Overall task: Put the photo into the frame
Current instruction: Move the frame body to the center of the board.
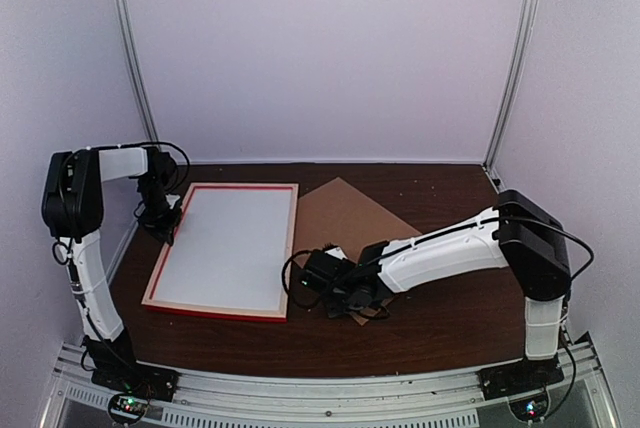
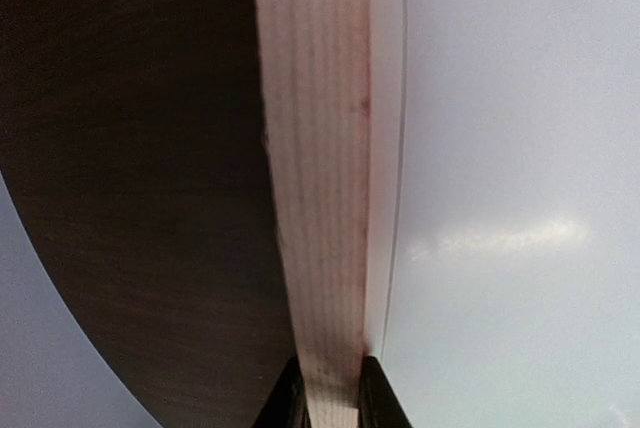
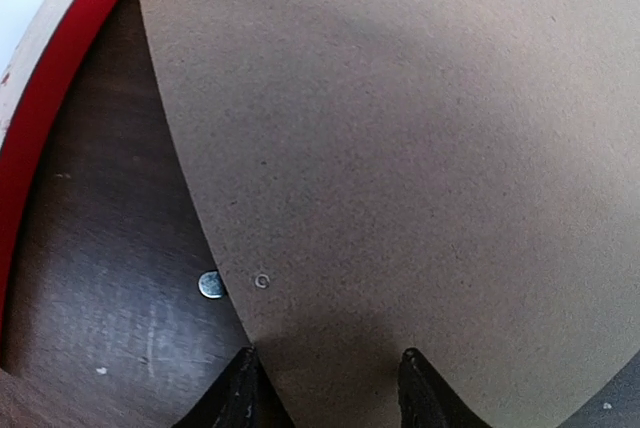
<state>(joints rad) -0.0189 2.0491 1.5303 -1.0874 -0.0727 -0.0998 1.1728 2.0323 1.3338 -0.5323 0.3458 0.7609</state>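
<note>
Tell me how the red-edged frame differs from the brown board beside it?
The frame is pale wood edged in red around a whitish centre; the board is plain brown. The frame lies roughly square to the table; the board sits turned diagonally. The left hand clamps the frame's rail; the right hand, open, sits at the board's edge. Both lie flat.
</note>
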